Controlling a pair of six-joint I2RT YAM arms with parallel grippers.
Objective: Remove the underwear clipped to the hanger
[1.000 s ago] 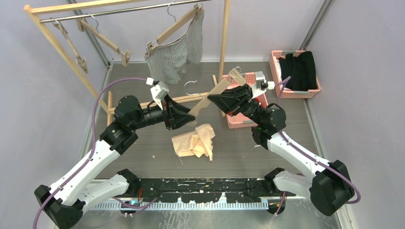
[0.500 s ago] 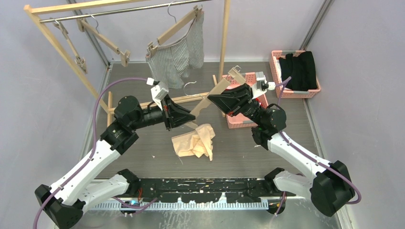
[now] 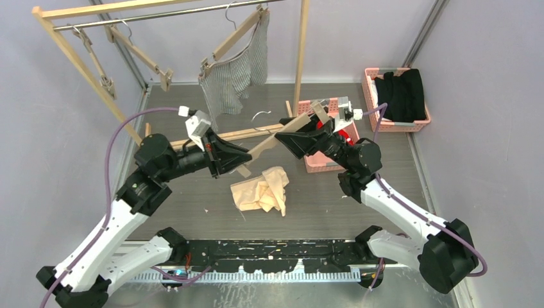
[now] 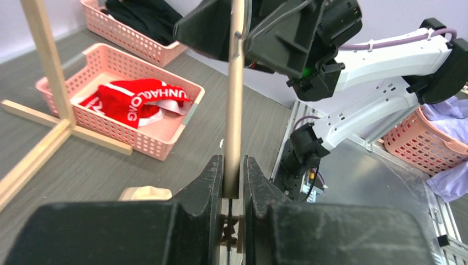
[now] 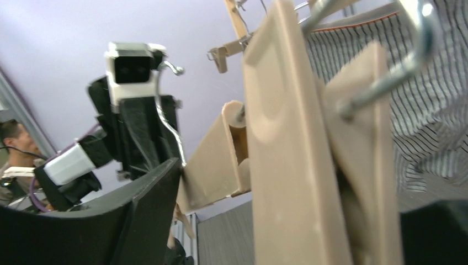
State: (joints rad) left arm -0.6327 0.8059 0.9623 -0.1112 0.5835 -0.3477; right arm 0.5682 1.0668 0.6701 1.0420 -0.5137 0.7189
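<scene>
A bare wooden hanger (image 3: pixel 282 131) slants in the air between both arms. My left gripper (image 3: pixel 242 160) is shut on the lower end of the hanger bar (image 4: pixel 236 99), the bar pinched between its fingers (image 4: pixel 215 182). My right gripper (image 3: pixel 306 128) stands open around the clip end of the hanger (image 5: pixel 298 165), with a gap beside its left finger (image 5: pixel 138 210). Cream underwear (image 3: pixel 260 191) lies crumpled on the table below. Striped underwear (image 3: pixel 228 83) hangs clipped to a hanger on the rack. Red underwear (image 4: pixel 138 99) lies in the nearer pink basket.
The wooden rack (image 3: pixel 83 64) spans the back left, with two empty hangers (image 3: pixel 144 61) on its rail and a post (image 3: pixel 300 45) near the middle. The nearer pink basket (image 3: pixel 321 163) sits under my right arm. A second pink basket (image 3: pixel 398 125) at the back right holds a black garment.
My right gripper has opened off the hanger's clip end. My left arm has drawn back to the left, pulling the hanger with it. The striped underwear has swung slightly.
</scene>
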